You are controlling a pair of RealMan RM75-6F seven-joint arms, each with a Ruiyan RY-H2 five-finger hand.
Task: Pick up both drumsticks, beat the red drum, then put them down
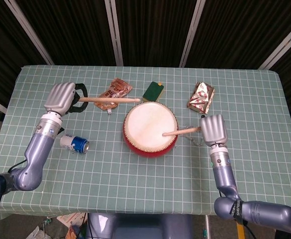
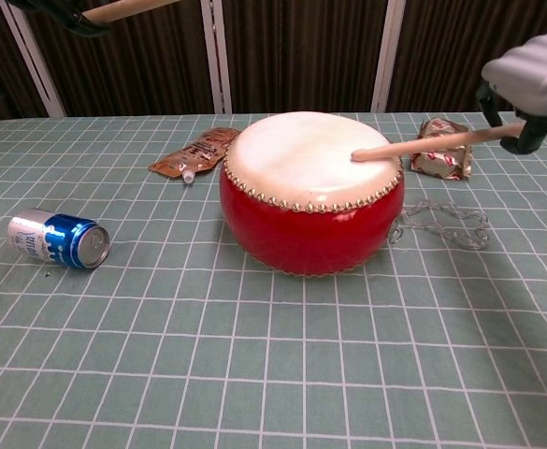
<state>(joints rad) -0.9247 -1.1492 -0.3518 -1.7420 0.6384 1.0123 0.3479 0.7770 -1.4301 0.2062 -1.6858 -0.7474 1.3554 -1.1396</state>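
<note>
A table [image 1: 135,184] covered with a green cloth in a white grid fills the middle. Behind it, from 10 to 2 o'clock, hangs a dark pleated curtain [image 2: 301,56] crossed by pale metal posts [image 2: 387,56]. At 6 o'clock, papers [image 1: 70,219] litter the floor.

Little legible text

Only the right forearm's black band [image 1: 233,208] carries white lettering; the blue can's [image 2: 59,239] print is too small.

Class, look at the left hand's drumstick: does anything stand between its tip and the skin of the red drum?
Nothing visible does. The left hand holds its drumstick raised, its tip beside the red drum's far rim. The brown packet lies beneath the shaft, not in the tip's way.
</note>
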